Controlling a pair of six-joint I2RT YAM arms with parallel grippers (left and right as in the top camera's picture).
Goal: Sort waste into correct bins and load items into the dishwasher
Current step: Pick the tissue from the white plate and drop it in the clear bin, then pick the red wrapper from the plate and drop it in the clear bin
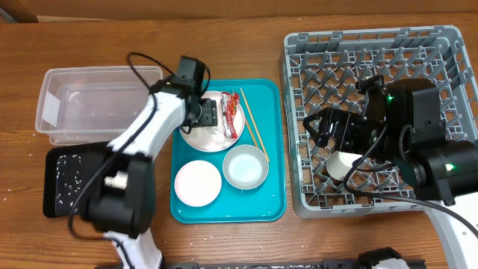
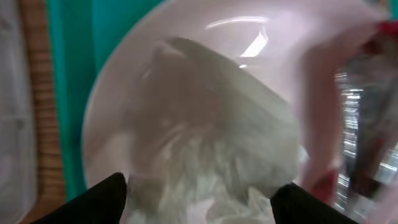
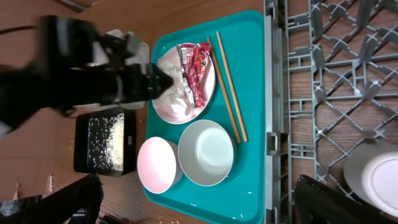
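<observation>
My left gripper [image 1: 208,114] [image 2: 199,202] is open and low over the large white plate [image 1: 196,136] on the teal tray. Its fingers straddle the white tissue [image 2: 211,143]. The red-and-white wrapper [image 1: 233,113] [image 3: 193,65] lies on the plate's right side. The chopsticks [image 1: 254,127] [image 3: 229,87], grey-blue bowl [image 1: 245,166] [image 3: 207,152] and pink bowl [image 1: 198,183] [image 3: 158,165] sit on the tray. My right gripper [image 1: 325,131] [image 3: 199,211] is open and empty above the grey dish rack [image 1: 373,60]. The white cup [image 1: 342,164] [image 3: 373,177] is in the rack.
The clear tub [image 1: 56,112] stands at the left, empty. The black tray [image 1: 54,194] [image 3: 84,149] in front of it holds loose rice. The teal tray [image 1: 265,209] lies between the bins and the rack.
</observation>
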